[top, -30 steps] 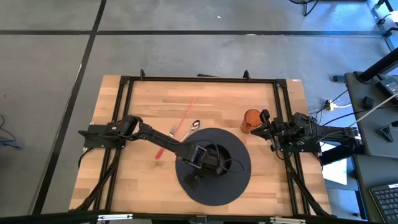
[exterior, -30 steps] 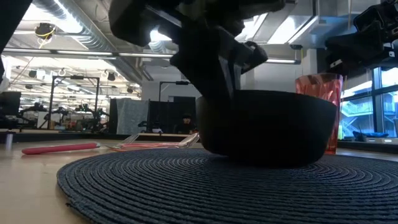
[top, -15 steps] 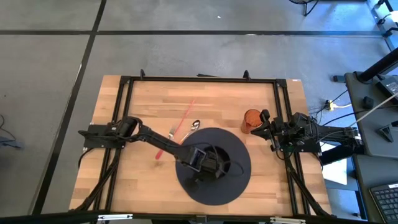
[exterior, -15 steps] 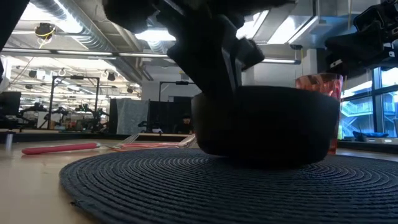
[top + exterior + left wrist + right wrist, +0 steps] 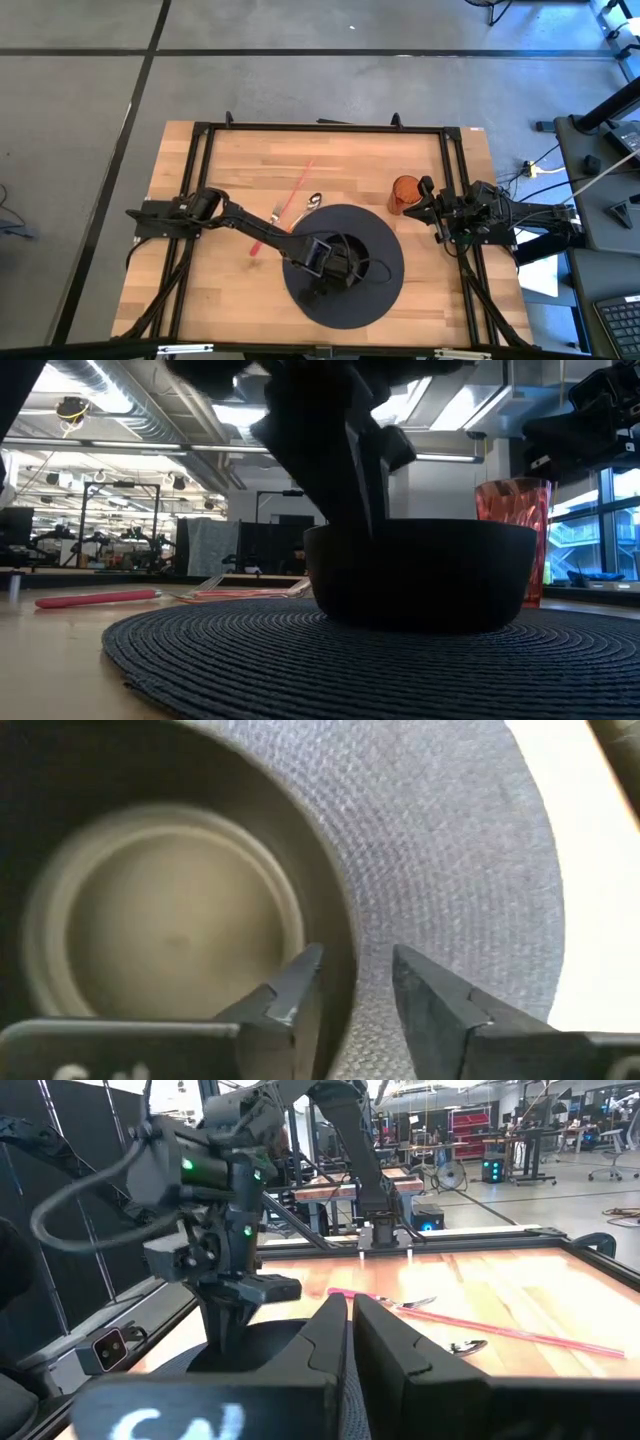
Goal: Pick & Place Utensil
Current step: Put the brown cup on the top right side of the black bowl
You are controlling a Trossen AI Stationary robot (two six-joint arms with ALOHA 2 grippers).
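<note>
A dark bowl (image 5: 350, 262) sits flat by its base on the round dark woven placemat (image 5: 385, 292). My left gripper (image 5: 355, 970) is open and points down over the bowl's rim (image 5: 352, 935). One finger is inside the bowl and one outside, with a gap to the rim on each side. Pink-handled utensils, a fork (image 5: 215, 588) and a spoon (image 5: 314, 201), lie on the wood beyond the mat's far left. A red handle (image 5: 258, 243) lies left of the mat. My right gripper (image 5: 350, 1320) is shut and waits at the table's right edge beside a red cup (image 5: 404, 193).
The black frame rails (image 5: 320, 127) run around the tabletop. Bare wood (image 5: 220, 290) lies to the left of the mat and along the far side.
The bowl was tilted, with its left side raised off the mat. It has come down and now rests level on the mat. My left gripper has stayed at about the same height.
</note>
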